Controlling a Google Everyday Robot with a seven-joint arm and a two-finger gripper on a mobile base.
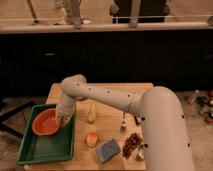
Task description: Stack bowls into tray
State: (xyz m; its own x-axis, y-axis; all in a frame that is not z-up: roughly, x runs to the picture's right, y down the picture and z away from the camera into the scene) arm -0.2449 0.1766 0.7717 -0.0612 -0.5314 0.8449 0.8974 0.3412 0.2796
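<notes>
An orange-red bowl (pixel 45 122) sits inside the green tray (pixel 45 148), toward its far end, slightly tilted. The tray lies at the left edge of the wooden table. My white arm reaches from the lower right across the table and bends down at the tray. My gripper (pixel 62 120) is at the bowl's right rim, over the tray's right side. Only this one bowl shows.
On the wooden table (pixel 107 95) right of the tray lie a yellow banana-like item (pixel 91 112), a small orange fruit (pixel 91 139), a blue sponge (pixel 108 150), a fork-like utensil (pixel 123 121) and a dark snack pile (pixel 133 144). A dark counter stands behind.
</notes>
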